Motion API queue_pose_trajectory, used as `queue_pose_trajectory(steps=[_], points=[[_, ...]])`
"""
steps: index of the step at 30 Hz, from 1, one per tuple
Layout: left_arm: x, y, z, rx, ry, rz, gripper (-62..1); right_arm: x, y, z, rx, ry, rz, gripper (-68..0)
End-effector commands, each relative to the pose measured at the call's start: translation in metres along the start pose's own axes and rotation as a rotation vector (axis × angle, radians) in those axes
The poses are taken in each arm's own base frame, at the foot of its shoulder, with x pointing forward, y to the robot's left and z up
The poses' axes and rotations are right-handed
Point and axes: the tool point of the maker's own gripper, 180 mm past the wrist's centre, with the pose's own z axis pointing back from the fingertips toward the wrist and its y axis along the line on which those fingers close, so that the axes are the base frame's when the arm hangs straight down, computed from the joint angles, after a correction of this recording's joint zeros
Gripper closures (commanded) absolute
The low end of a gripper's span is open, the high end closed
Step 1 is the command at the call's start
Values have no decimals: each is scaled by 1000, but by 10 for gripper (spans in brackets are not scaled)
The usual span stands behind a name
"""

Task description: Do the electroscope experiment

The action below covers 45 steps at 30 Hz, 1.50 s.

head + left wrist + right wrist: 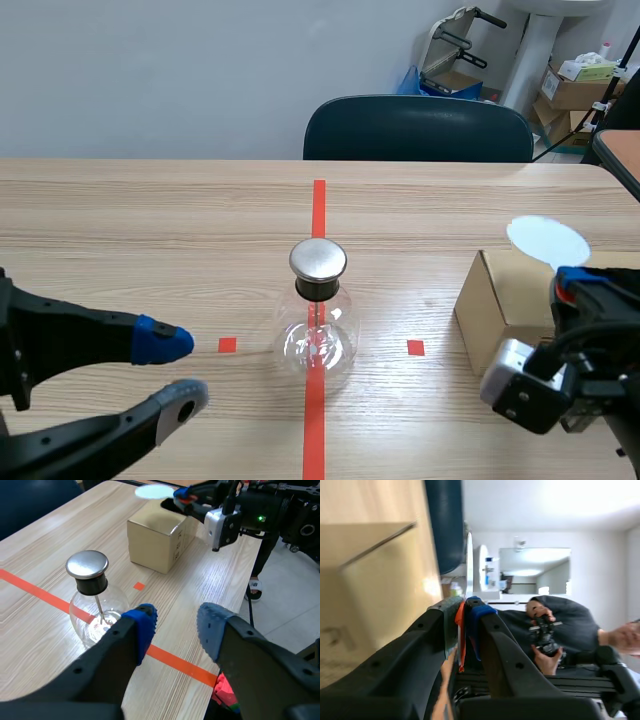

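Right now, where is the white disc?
The white disc is at the scene view's right, pinched in the right gripper just over the cardboard box, right of the glass flask.

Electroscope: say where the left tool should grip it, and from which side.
Probably the black collar under the metal cap, coming in level from the side of the left tool. The electroscope stands upright; the collar is narrow, while the glass bulb is wide and rounded.
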Motion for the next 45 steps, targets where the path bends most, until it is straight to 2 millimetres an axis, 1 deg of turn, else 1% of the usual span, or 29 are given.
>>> queue_pose_trajectory(steps=[1,5,8,11,14,18,21,28,31,35,45], points=[[5,4,-1,32,-40,9,-173,-1,-16,-6,-52,4,12,-8],[-4,17,0,90,-38,-18,-149,6,-25,-15,-79,4,46,-8],[-12,32,0,149,-44,-11,-137,14,-26,-21,-90,12,47,-8],[-21,49,-1,217,-47,1,-80,21,-28,-27,-99,20,51,-8],[-28,63,-1,257,-47,6,-55,27,-27,-32,-93,29,56,-8],[-38,74,-3,279,-36,5,-55,36,-30,-38,-105,33,63,-8],[-50,82,-7,291,-23,17,-55,43,-33,-43,-120,33,73,-8],[-84,89,-22,287,28,43,-55,59,-21,-48,-72,22,107,-8],[-94,94,-28,296,41,44,-27,65,-15,-50,-68,15,129,-8],[-102,97,-34,291,47,43,-25,70,-7,-50,-53,6,142,-8],[-119,106,-49,280,76,40,-25,70,-11,-48,-79,17,153,-8]])
